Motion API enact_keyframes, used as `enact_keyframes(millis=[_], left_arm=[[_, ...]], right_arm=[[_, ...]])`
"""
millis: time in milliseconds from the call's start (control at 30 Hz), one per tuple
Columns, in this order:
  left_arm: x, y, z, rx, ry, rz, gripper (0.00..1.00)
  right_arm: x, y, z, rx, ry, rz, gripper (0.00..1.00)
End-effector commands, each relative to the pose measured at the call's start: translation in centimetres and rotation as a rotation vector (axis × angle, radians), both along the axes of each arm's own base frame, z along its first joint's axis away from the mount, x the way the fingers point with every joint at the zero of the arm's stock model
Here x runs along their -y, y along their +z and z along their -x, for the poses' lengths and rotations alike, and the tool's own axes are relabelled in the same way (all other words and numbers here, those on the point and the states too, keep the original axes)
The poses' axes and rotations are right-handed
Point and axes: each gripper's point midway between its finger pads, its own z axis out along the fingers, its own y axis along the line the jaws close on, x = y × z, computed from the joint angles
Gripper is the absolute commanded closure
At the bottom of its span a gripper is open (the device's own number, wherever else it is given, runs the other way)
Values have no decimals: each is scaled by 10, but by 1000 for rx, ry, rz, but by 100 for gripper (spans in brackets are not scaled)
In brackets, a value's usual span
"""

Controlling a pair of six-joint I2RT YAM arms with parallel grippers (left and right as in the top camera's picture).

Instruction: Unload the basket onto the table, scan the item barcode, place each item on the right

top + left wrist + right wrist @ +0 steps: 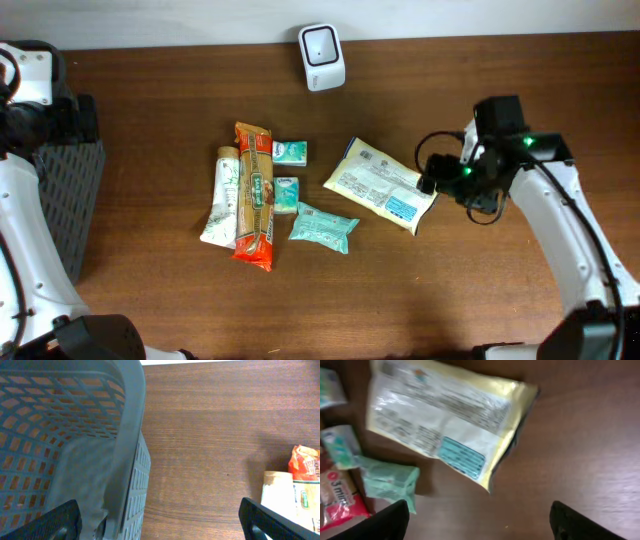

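Well, the right gripper [479, 527] has its two dark fingers [390, 522] spread wide, one at each lower corner of its wrist view, and nothing but bare wood sits between them. From overhead that gripper [437, 180] is just beside the right-hand corner of the pouch [378, 184], and I cannot tell whether it touches it. The pouch [447, 415] is the yellow and white one with a blue panel near one corner. It lies flat on the table [480, 290], printed side up and slanted. No barcode is clear enough for me to pick out.

Over on the left, the left gripper [160, 529] also has its fingers [55, 522] wide apart and holds nothing. It hangs over the rim of the grey mesh basket [75, 435], which stands at the left edge of the table [210, 435].

Left of the pouch lies a teal pack [323, 227], close to its lower corner; the right wrist view shows this pack [387, 482] too. Further left, two smaller teal packs [290, 152] [285, 193] rest against a long orange packet [254, 196]. A white tube [222, 198] lies along the packet's other side. The left wrist view catches the ends of the tube [277, 495] and the packet [305, 462].

The white scanner [321, 43] stands at the far edge of the table, well apart from the pouch, and the basket [70, 190] is off to the left
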Motion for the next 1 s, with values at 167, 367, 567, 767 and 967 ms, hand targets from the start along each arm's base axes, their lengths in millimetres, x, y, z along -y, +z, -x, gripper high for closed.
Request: enact_keyframes(millis=[167, 367, 567, 767, 967], left_arm=[[-2, 1, 0, 2, -10, -6, 1], [-2, 1, 0, 2, -9, -6, 1], [-2, 1, 0, 2, -10, -6, 1], [-2, 1, 0, 2, -10, -6, 1], [-2, 1, 0, 1, -10, -6, 1]], right_arm=[[-17, -82, 12, -78, -96, -149, 8], [-42, -130, -8, -120, -98, -240, 9], [-59, -170, -6, -188, -102, -247, 96], [-58, -104, -42, 46, 98, -407, 96], [-60, -45, -40, 115, 325, -415, 96]])
